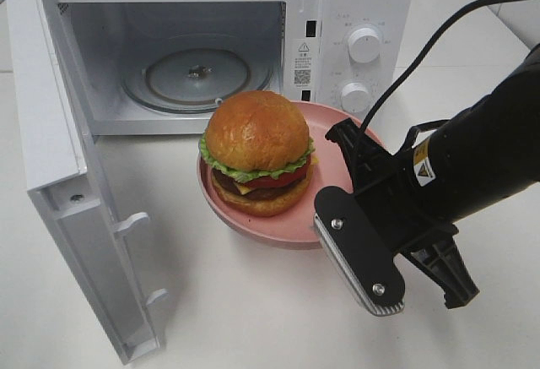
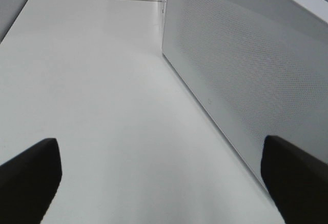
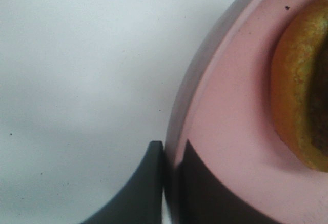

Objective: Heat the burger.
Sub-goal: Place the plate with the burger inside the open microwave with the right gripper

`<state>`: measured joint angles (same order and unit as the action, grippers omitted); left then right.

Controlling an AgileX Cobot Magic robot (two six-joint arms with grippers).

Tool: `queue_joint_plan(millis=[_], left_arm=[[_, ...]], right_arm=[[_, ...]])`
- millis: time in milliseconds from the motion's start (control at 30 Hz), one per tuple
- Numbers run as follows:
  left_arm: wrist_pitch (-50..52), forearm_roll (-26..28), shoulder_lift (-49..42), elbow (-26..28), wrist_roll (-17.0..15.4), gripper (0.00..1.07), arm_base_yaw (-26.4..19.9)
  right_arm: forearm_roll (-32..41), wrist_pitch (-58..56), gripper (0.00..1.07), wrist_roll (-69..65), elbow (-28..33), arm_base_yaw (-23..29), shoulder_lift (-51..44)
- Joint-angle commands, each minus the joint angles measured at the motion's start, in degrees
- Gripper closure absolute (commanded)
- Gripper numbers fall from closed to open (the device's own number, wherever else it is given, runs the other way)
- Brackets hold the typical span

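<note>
Clearly the right end effector (image 3: 171, 153) is closed on the rim of the pink plate (image 1: 283, 227), one finger outside the edge and one on the inner surface. The burger (image 1: 257, 151) stands on that plate just beyond its fingertips. Past the burger is the microwave (image 1: 354, 14), with its door (image 1: 51, 132) swung wide and its glass turntable (image 1: 198, 73) bare.

By its look, the burger is tall, soft and loosely stacked. Squeezing it would likely crush the bun or shear the layers, and a tilt could slide it across the smooth plate. The stiff plate rim looks like the right place to hold, though a pinch on one edge leaves the load hanging off to one side, so the plate wants keeping level.

The right wrist view shows the pinch up close, with just a sliver of the bottom bun. The high view alone shows the whole burger and the open cavity. The left end effector (image 2: 159, 155) appears only in its own wrist view. Its fingers are spread wide with nothing between them, above bare tabletop (image 2: 102, 80) and beside a white dotted panel (image 2: 246, 65), probably the door.
</note>
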<state>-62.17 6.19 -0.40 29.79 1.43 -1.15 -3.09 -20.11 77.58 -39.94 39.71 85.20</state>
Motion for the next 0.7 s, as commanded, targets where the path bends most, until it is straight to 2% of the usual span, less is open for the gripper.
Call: queue_joint_plan(millis=[33, 133, 367, 700], left_arm=[[0.8, 0.06, -0.86, -0.17, -0.17, 0.09, 0.0], [0.8, 0.06, -0.86, -0.17, -0.17, 0.09, 0.0], [0.8, 0.06, -0.86, -0.17, -0.17, 0.09, 0.0], [0.8, 0.06, -0.86, -0.17, -0.17, 0.09, 0.0]], right_arm=[[-0.92, 5.1, 1.07, -0.29, -1.55, -0.17, -0.52], [-0.92, 5.04, 1.07, -0.34, -1.95, -0.17, -0.34], [-1.15, 4.18, 1.07, -0.97, -7.85, -0.11, 4.35], [-2.23, 3.61, 1.07, -2.06, -13.12, -0.11, 8.37]])
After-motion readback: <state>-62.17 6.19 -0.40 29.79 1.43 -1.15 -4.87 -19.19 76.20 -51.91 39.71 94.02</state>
